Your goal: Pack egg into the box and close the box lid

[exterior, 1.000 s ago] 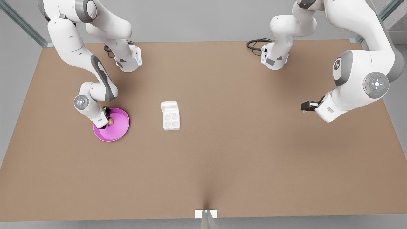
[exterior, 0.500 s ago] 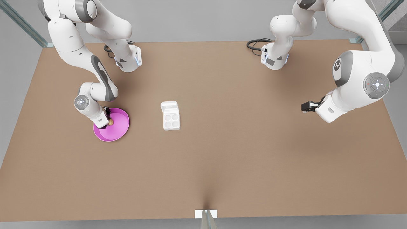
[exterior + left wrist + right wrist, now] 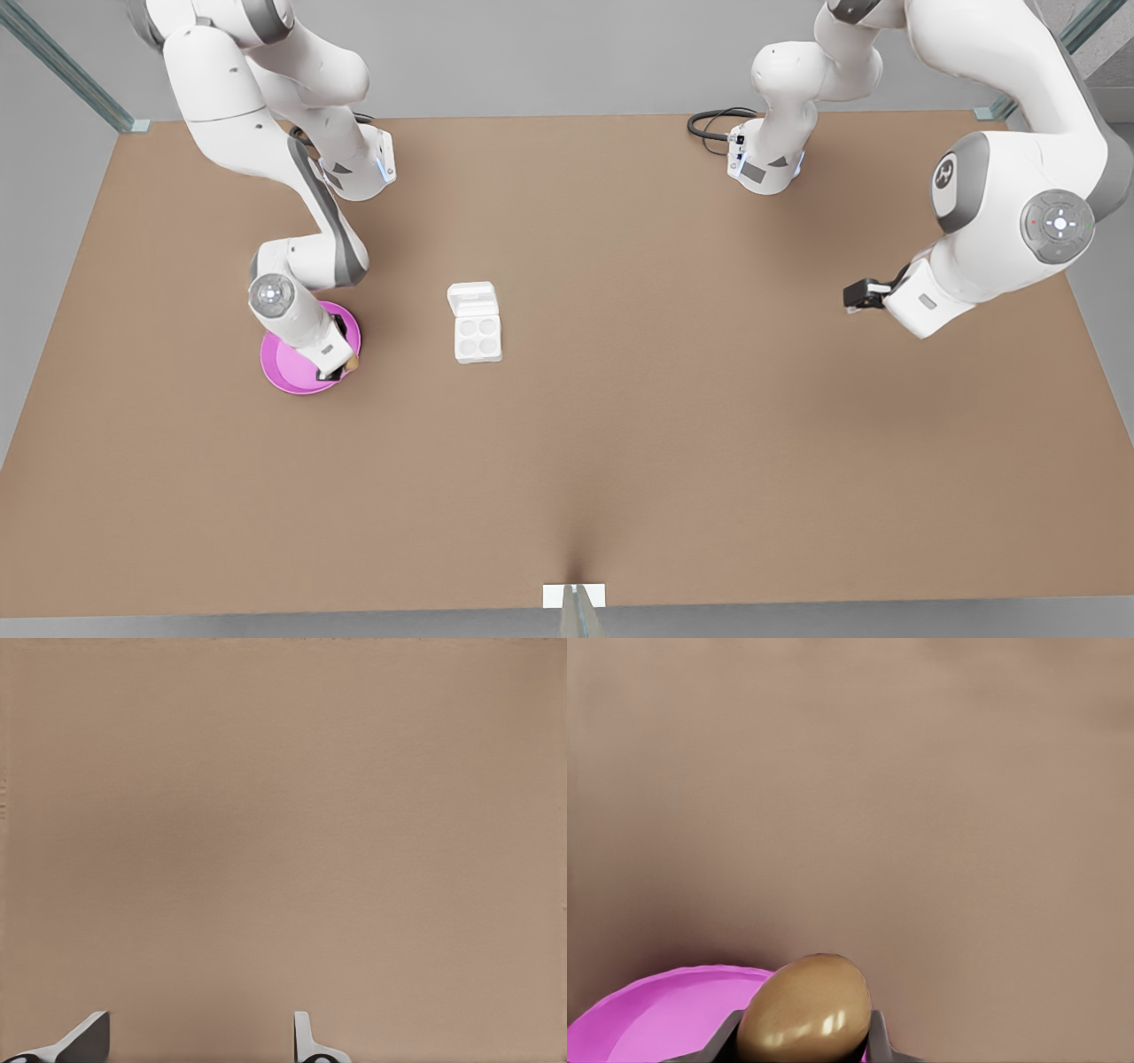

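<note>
The tan egg [image 3: 352,362] [image 3: 806,1010] is clamped between the fingers of my right gripper [image 3: 342,368] [image 3: 804,1032], above the pink plate's rim on the side nearest the carton. The white box [image 3: 478,338] lies on the table with its four round cups bare. Its lid [image 3: 471,298] is folded flat open on the far side. The box sits to the front view's right of the plate, apart from the gripper. My left gripper [image 3: 852,295] [image 3: 195,1041] waits open over bare table at the front view's right.
The round pink plate [image 3: 285,365] [image 3: 647,1019] sits under the right gripper at the front view's left. Both arm bases [image 3: 354,168] stand at the table's far edge, with a black cable [image 3: 709,124] beside one. The brown table [image 3: 620,425] stretches wide around the box.
My right gripper has risen off the plate with the egg and shifted toward the front view's right, to the plate's rim. The left arm has barely moved.
</note>
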You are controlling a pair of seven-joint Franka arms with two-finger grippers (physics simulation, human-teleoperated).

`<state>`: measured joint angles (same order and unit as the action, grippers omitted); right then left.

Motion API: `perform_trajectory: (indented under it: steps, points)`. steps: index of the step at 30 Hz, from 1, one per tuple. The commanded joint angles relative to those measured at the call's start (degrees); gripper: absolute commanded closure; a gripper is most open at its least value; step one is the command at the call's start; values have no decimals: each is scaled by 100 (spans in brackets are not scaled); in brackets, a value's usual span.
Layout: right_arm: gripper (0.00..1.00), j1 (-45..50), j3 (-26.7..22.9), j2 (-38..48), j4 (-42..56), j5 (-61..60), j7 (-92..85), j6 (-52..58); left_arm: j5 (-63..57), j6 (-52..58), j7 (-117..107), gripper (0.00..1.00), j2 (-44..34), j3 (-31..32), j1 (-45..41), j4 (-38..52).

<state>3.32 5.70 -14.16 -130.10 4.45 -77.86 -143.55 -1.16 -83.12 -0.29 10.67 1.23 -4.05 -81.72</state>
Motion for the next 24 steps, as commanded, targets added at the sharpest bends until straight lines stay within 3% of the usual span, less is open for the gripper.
perform_trajectory:
  steps: [1, 9, 24]
  points:
    - [39, 169, 212, 10, 186, -357, 1274, 749, 2, 6, -85, 0, -3, 0, 1, 7]
    - [39, 1391, 493, -640, 1092, -1096, 2776, 863, 10, 50, -32, 0, 120, 0, 10, 209]
    - [39, 1874, 599, -1290, 1637, -1254, 3383, 758, 10, 165, 3, 0, 111, 9, 1, 165]
